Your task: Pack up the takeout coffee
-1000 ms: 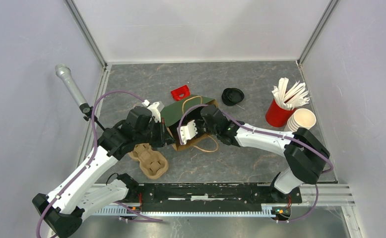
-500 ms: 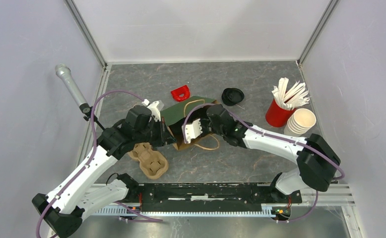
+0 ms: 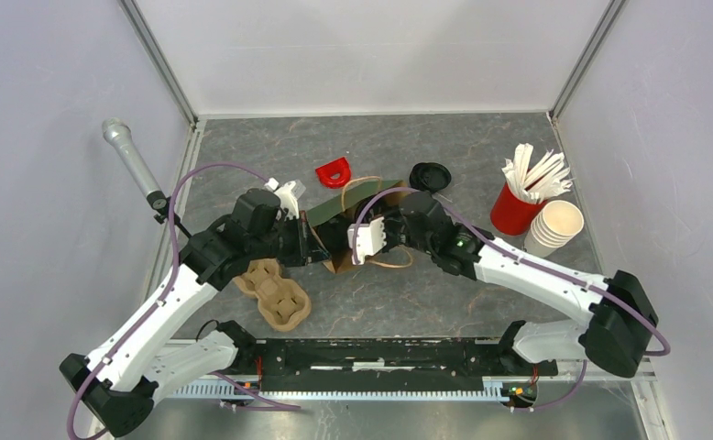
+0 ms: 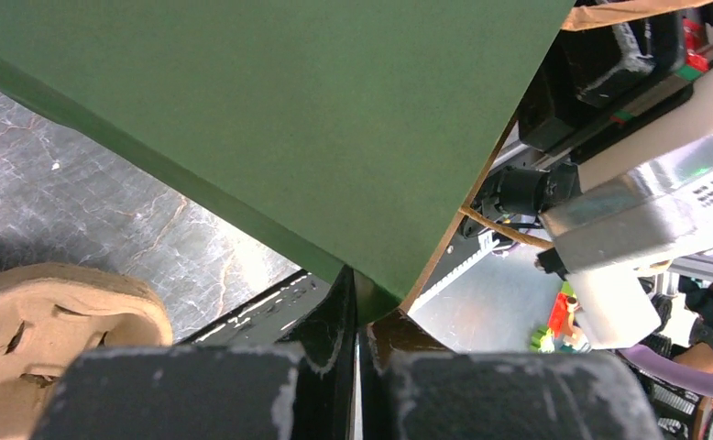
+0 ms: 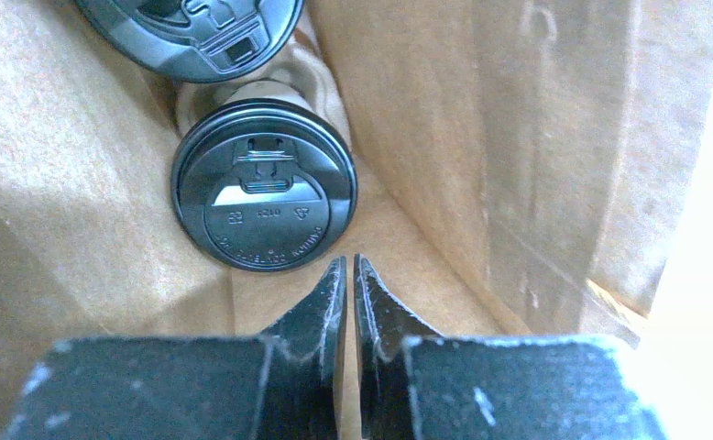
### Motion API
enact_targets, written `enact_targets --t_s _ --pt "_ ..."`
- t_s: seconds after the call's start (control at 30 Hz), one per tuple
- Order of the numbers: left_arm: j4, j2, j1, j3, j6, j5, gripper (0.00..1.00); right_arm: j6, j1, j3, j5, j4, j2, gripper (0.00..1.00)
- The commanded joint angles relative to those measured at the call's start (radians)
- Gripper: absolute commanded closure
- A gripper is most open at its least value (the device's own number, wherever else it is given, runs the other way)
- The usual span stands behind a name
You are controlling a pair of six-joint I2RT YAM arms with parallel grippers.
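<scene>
Cardboard tray (image 3: 275,295) sits on the counter (image 3: 444,307) at left, no cups in it. Left gripper (image 4: 357,316) has its jaws pinched on the green bag (image 4: 270,119). Right gripper (image 5: 348,275) is inside the bag, jaws nearly together and empty, just beside two lidded coffee cups (image 5: 261,197). Looks mostly packed to me.

Glossy plastic takeout coffee lid (image 5: 263,197), matt paper bag (image 5: 481,137), rough pulp tray (image 3: 279,298)
</scene>
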Motion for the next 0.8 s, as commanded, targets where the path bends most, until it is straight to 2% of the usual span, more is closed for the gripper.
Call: enact_targets --t_s 0.0,0.37,0.77 --pt "0.042 0.006 -0.003 0.060 -0.043 0.040 0.98 0.050 -0.006 0.047 -0.017 -0.018 -0.079 0.88" --pt "0.041 0.045 -0.002 0.109 -0.066 0.068 0.98 0.162 -0.026 0.067 -0.009 -0.008 -0.167 0.86" --pt "0.017 0.049 0.029 0.135 -0.108 0.059 0.98 0.388 -0.068 0.058 0.041 0.168 -0.237 0.81"
